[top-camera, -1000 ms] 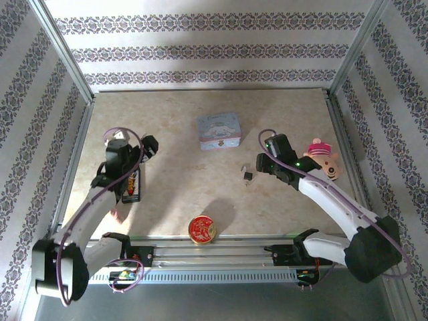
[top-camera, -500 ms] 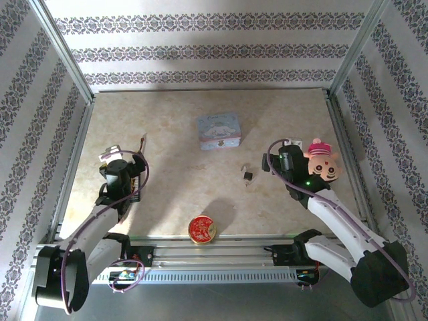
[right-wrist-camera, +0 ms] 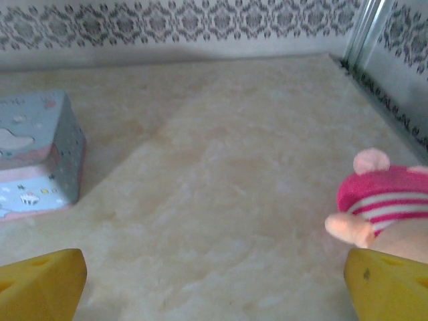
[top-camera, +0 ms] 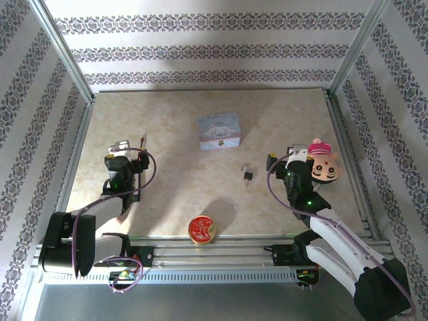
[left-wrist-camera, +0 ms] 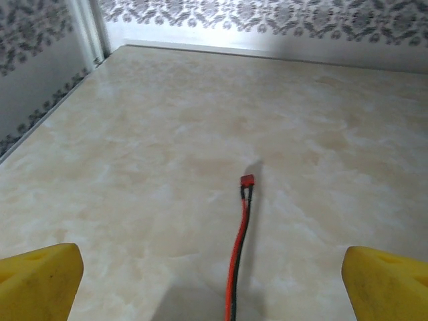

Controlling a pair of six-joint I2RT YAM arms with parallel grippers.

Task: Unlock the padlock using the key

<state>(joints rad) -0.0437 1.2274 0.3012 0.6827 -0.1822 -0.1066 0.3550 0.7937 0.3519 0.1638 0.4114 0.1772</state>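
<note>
A robot lab's test cell, not a home: aluminium frame posts (top-camera: 61, 50) hold flat panels of striped damask wallpaper (top-camera: 214, 50) around a marble-look tabletop (top-camera: 174, 120), with two robot arms (top-camera: 334, 229) bolted to a metal rail (top-camera: 221, 253).

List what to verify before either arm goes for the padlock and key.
1. Left gripper open and empty: ok.
2. Right gripper open and empty: ok.
3. Padlock lying free on the table, between the two arms: ok.
4. Key orientation, and whether it is apart from the padlock: cannot tell; it is just a pale speck beside the padlock in the top view.
5. Room around the right gripper: not ok; the pink plush toy sits close beside it.
</note>
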